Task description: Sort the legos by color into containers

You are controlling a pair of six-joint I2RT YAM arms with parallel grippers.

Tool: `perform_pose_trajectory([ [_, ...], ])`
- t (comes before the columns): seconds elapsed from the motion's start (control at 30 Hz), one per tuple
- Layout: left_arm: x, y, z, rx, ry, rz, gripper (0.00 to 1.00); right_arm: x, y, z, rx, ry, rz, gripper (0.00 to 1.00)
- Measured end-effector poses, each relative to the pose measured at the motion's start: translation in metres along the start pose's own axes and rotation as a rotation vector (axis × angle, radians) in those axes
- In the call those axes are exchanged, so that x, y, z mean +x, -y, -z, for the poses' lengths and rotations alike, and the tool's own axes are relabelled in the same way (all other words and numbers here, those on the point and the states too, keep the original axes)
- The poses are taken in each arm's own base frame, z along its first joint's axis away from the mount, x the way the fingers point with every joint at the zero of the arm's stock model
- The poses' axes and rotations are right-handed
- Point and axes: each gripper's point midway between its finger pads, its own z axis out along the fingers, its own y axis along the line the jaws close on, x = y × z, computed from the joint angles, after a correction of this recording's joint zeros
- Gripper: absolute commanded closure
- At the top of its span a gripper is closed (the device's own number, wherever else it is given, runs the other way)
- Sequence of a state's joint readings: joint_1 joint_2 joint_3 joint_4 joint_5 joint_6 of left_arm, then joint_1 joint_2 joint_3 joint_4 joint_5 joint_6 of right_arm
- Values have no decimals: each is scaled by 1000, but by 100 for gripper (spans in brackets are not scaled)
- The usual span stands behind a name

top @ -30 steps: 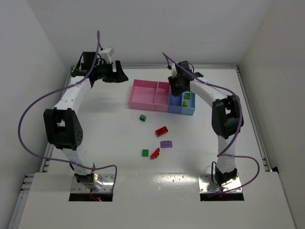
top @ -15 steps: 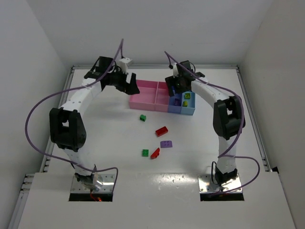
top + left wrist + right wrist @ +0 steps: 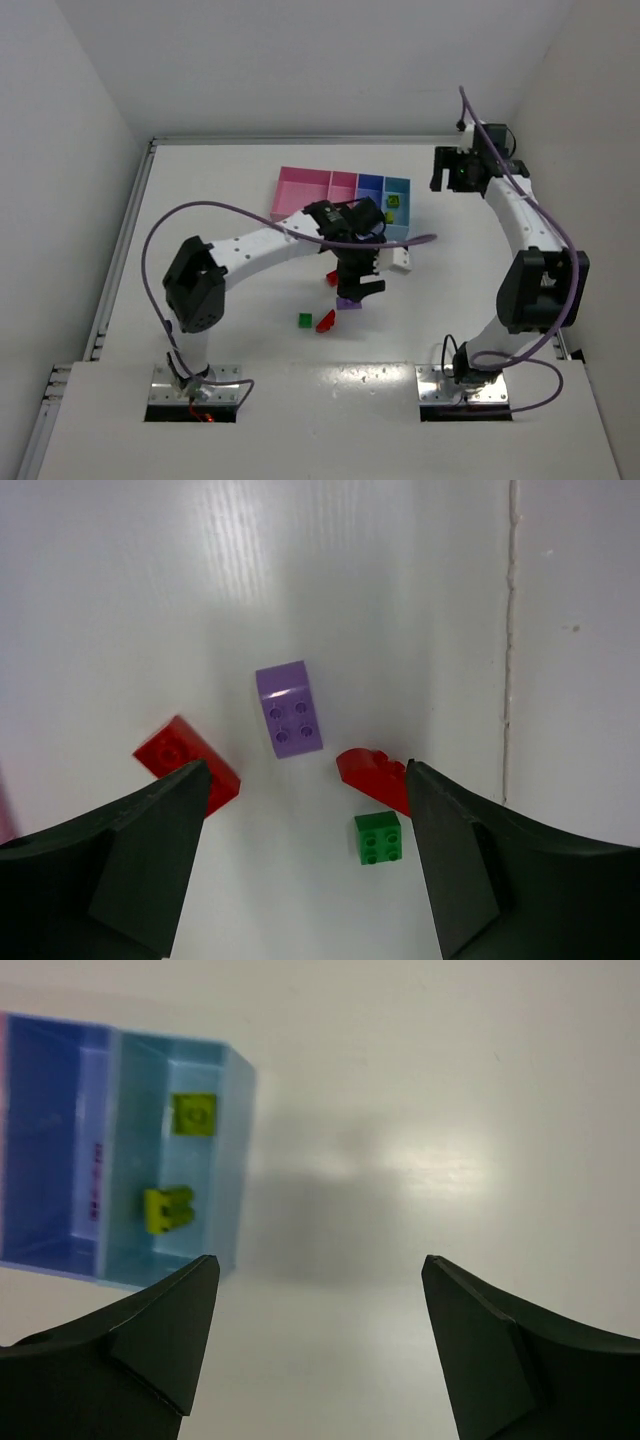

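purple lego [image 3: 289, 711] centred ahead of spread left jaws, untouched

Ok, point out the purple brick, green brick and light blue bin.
purple brick [image 3: 289, 712], left wrist view, studded top.
green brick [image 3: 378, 838], left wrist view, studded top.
light blue bin [image 3: 232, 1160], right wrist view, outer wall.

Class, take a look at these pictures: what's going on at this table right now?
Lego sorting by colour is under way. The left hand hovers open above the purple brick, not yet gripping it. Two red bricks and a green brick lie close by. The right hand is open and empty beside the light blue bin, which holds two yellow-green bricks.
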State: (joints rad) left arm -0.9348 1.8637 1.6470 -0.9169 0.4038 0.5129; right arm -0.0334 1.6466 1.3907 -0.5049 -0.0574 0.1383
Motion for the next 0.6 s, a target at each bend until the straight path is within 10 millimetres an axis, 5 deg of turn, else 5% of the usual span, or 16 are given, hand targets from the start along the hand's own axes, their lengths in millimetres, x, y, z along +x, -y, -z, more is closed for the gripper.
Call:
perform_pose_trajectory([
  [0.2, 24, -3, -41, 38, -192, -33, 18, 47, 60, 5, 53, -115, -139, 17],
  [0.33, 42, -6, -45, 33, -272, -23, 20, 46, 57, 5, 14, -113, -149, 17],
  [0.6, 45, -9, -47, 19, -295, -26, 21, 46, 47, 6, -33, -114, -149, 17],
])
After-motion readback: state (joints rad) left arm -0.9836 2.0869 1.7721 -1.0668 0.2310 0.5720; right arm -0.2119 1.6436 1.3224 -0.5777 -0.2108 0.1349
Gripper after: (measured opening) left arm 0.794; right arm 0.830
